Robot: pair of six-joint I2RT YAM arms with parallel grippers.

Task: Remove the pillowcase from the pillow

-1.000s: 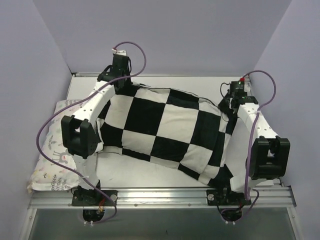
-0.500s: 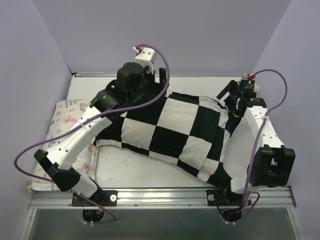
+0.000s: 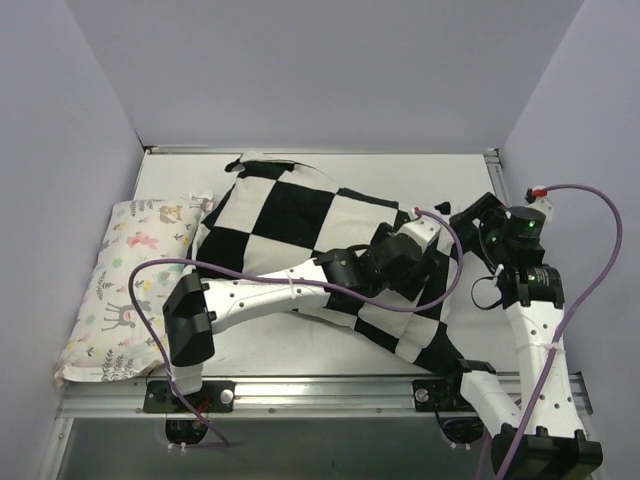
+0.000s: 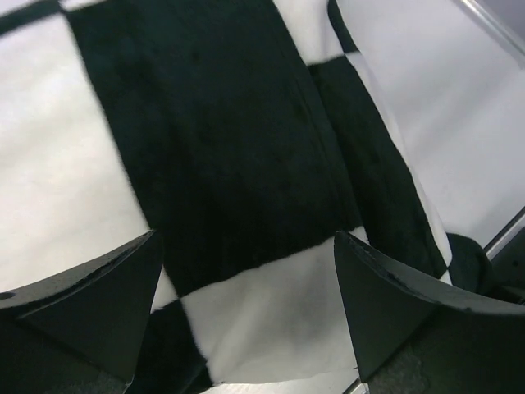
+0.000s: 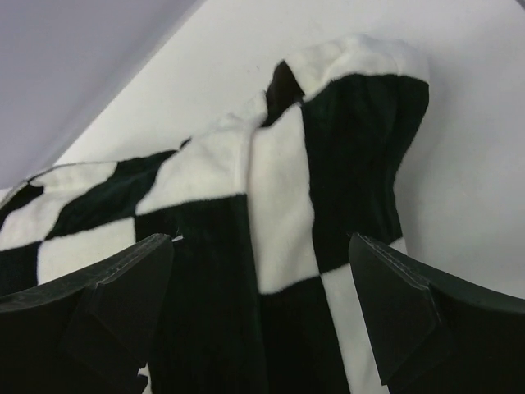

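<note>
Step in hand: taking a new hold. Both arms are at the right end of the pillowcase point(image 3: 290, 215) and neither holds it, so by my judgement the pulling-off is not yet done.
Pillowcase: lies plump across the middle of the tabletop point(image 3: 400, 170), from far left to near right. Its far right corner stands up a little.
Pillow: not visible outside the cover (I judge it is inside, because the cover looks filled).
Left fingers point(image 4: 90, 304): spread wide with nothing between them, hanging over a black square near the right edge of the cover.
Right fingers point(image 5: 107, 304): spread wide and empty, facing the raised far right corner, apart from it.
Floral pillow point(image 3: 125, 290): at the left side, just beside the cover, not part of the task.
Next move: one pair of fingers should pinch only the cloth at an edge, and the other should press or pull the filling. Which end of the cover is open, I cannot tell.
</note>
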